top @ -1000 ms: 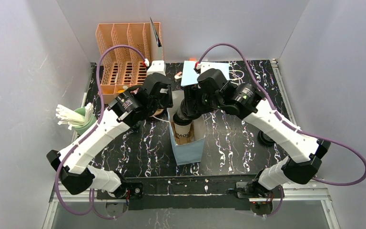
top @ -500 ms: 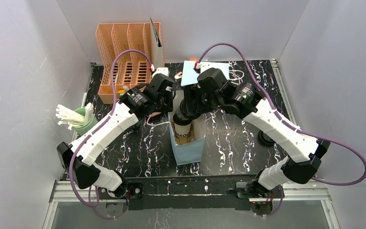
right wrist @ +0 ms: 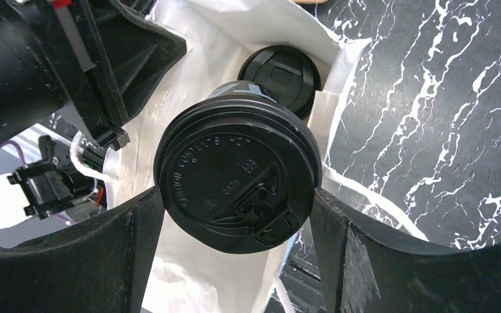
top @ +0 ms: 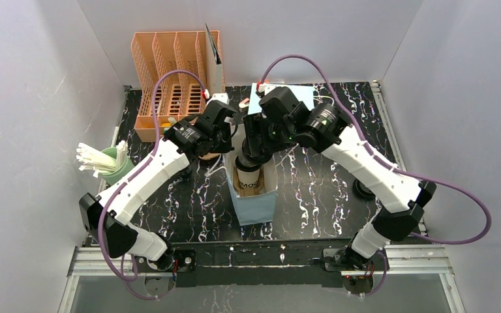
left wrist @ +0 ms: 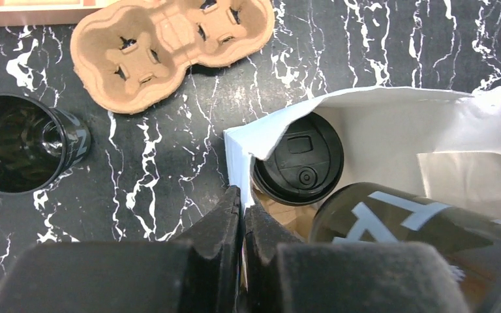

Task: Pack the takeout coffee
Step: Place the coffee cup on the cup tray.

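A light-blue paper bag [top: 256,207] stands open mid-table. My right gripper [right wrist: 237,195] is shut on a dark takeout coffee cup with a black lid [right wrist: 238,184] and holds it upright in the bag's mouth; the cup also shows in the top view [top: 250,178]. A second lidded cup [right wrist: 280,74] stands deeper inside the bag, also visible in the left wrist view [left wrist: 298,158]. My left gripper [left wrist: 242,205] is shut on the bag's left rim [left wrist: 236,147], with the paper pinched between its fingers. The held cup's dark side [left wrist: 398,222] shows beside it.
A brown pulp two-cup carrier [left wrist: 169,45] lies empty left of the bag. A lidless dark cup [left wrist: 19,143] lies beside it. An orange rack [top: 169,72] stands back left, a green cup of white sticks [top: 104,163] at the left, a black lid [top: 364,189] at the right.
My left gripper has moved slightly to the front and is at the bag's left rim. My right arm has shifted left with the cup, and the bag has shifted slightly left.
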